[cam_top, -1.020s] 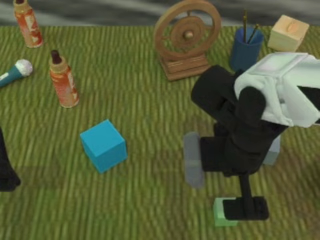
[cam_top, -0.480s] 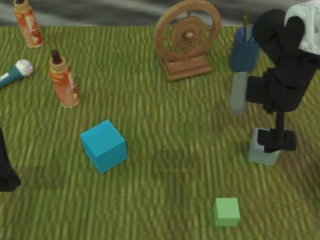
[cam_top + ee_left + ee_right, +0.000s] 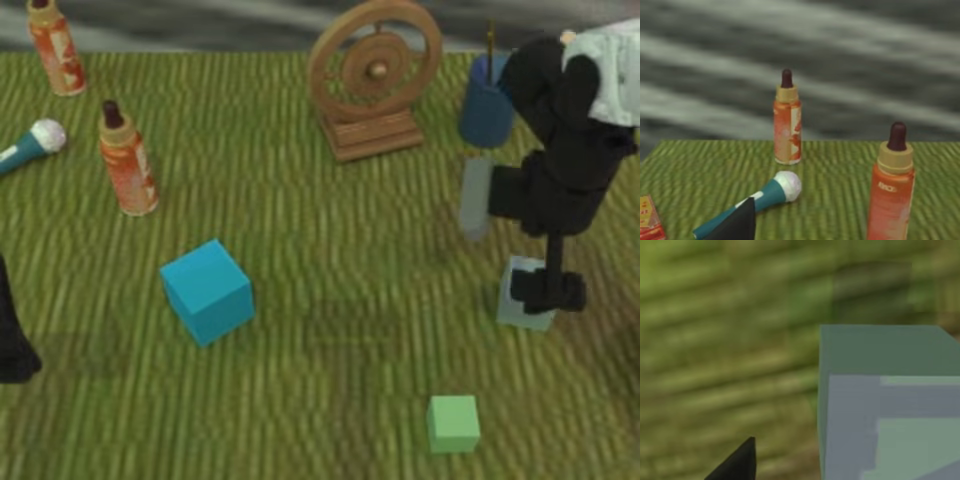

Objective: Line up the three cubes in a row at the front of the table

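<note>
Right hand (image 3: 548, 290): I'm hovering it directly over the pale grey-blue cube (image 3: 520, 305) at the counter's (image 3: 330, 300) right side; can't tell whether its fingers are apart or together.
Grey-blue cube: sitting flat on the counter, filling much of my right wrist view.
Cyan-blue cube (image 3: 207, 291): resting left of centre, well apart from the others.
Green cube (image 3: 453, 423): lying near the front edge, alone.
Left arm (image 3: 12, 335): idling at the left edge.

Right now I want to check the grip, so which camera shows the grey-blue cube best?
The right wrist view: the grey-blue cube fills it close up. The top view shows the cube partly covered by the right gripper. The left wrist view misses it.
</note>
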Robot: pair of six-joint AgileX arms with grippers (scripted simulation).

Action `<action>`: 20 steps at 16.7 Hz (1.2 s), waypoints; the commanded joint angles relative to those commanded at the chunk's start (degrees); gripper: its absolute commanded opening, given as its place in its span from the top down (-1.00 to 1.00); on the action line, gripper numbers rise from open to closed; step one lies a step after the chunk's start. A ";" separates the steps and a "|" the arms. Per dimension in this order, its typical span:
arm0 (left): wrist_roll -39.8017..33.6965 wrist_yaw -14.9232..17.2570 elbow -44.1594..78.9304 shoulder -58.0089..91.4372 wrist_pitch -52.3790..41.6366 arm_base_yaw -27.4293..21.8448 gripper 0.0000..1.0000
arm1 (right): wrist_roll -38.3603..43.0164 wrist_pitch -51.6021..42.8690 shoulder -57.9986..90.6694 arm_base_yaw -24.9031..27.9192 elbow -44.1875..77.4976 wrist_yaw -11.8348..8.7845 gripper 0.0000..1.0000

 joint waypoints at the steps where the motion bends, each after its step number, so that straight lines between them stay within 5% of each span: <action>1: 0.00 0.00 0.00 0.00 0.00 0.00 -1.00 | 0.00 2.46 1.11 0.00 -1.15 0.01 -1.00; 10: 0.00 0.00 0.00 0.00 0.00 0.00 -1.00 | -0.02 13.45 6.53 -0.03 -6.75 0.05 -1.00; 20: 0.00 0.00 0.00 0.00 0.00 0.00 -1.00 | -0.02 13.45 6.53 -0.03 -6.75 0.05 0.51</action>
